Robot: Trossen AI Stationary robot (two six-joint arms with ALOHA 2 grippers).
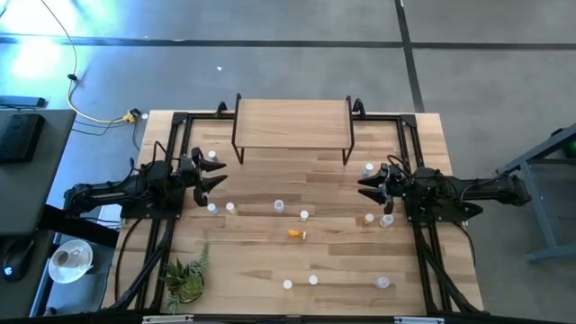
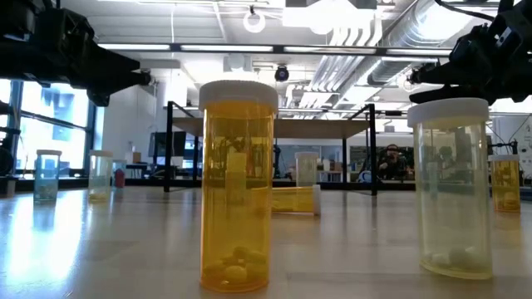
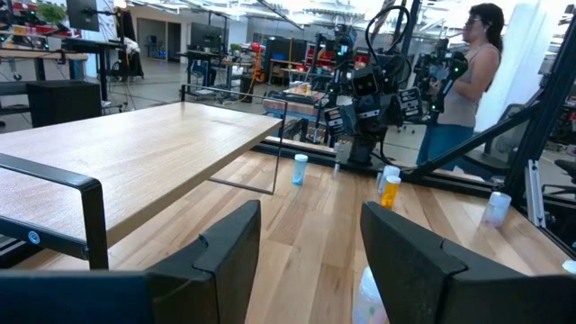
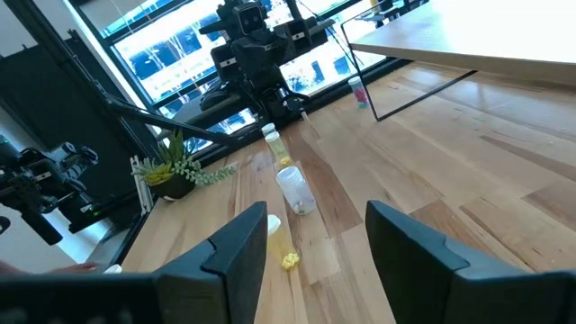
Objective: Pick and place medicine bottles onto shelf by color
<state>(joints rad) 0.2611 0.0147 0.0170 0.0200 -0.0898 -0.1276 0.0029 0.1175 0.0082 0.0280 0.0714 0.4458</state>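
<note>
Starting state: no bottle is on the shelf yet, both arms hover low at the table's sides.
high view: shelf stands at the far middle of the table, bare. Medicine bottles are scattered in front of it; an orange bottle lies on its side near the middle. Left claw points inward among bottles on the left; right claw points inward among bottles on the right. A plant sits at the near left corner.
low view: an upright yellow bottle and a clear bottle stand closest; both arms hang above the tabletop, touching nothing.
left wrist view: left claw fingers spread apart, nothing between them; the shelf top is just beside, a blue bottle is near its leg. A person stands beyond the table.
right wrist view: right claw fingers spread wide, empty; a clear bottle standing upright is ahead.
step advice: I'd choose one colour and an upright bottle, centre the fingers around its body below the cap, close gently, lift clear of its neighbours.
</note>
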